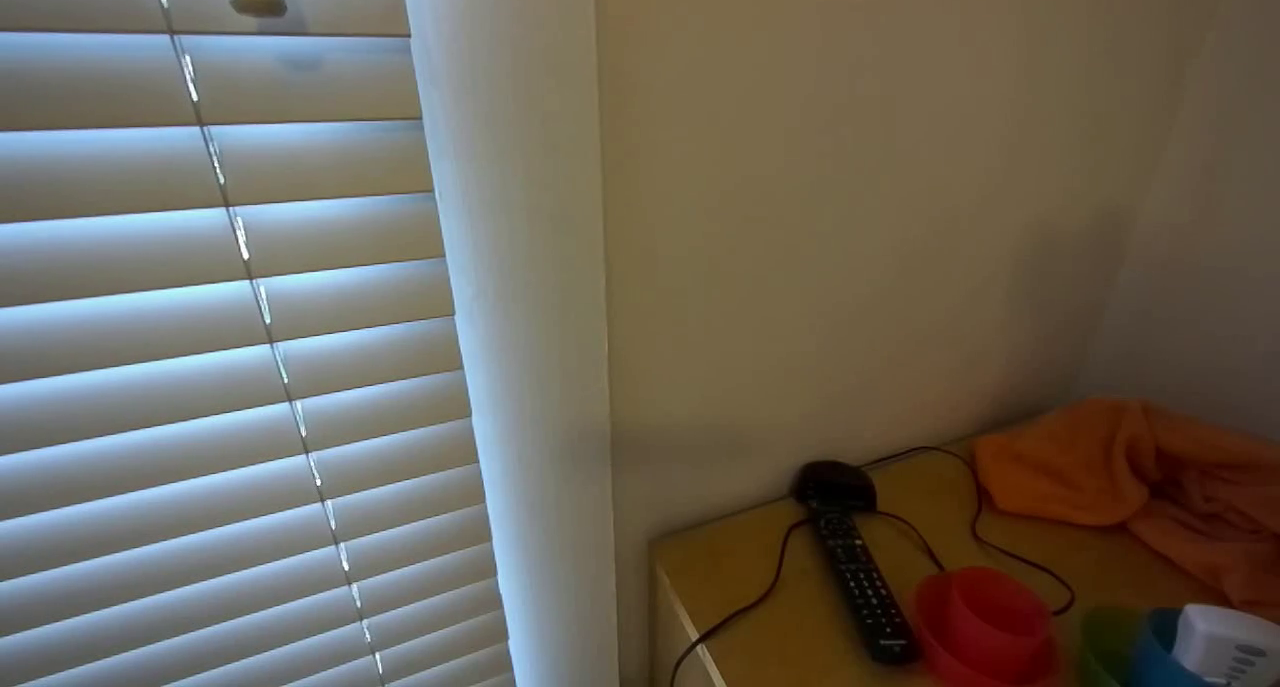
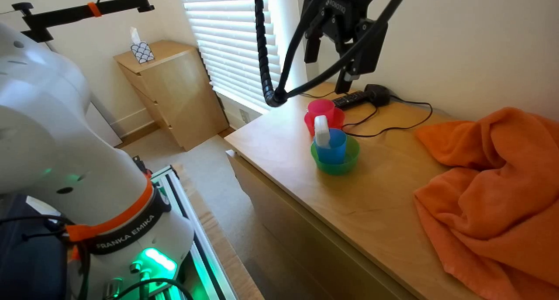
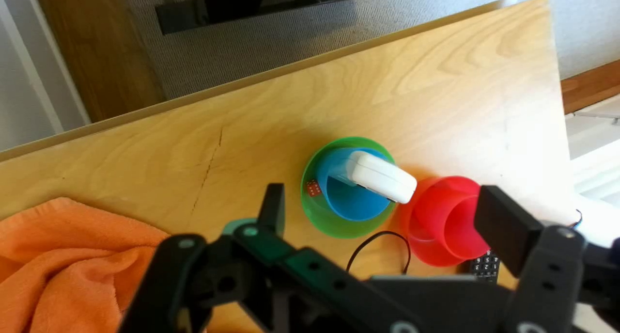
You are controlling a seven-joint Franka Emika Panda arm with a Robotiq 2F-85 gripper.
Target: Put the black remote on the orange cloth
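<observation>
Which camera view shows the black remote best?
An exterior view: the black remote shows almost whole, keys up. Elsewhere: foreshortened beyond the red cup in an exterior view; only some keys past the red bowl in the wrist view.

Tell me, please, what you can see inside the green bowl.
The green bowl holds a blue cup, with a white device sticking out of it, and a red die beside the cup. Anything beneath the cup is covered and cannot be seen.

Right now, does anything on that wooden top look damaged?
Yes: in the wrist view, a jagged dark line marks the wooden cabinet top between the orange cloth and green bowl, possibly a crack breaking the pale wood.
</observation>
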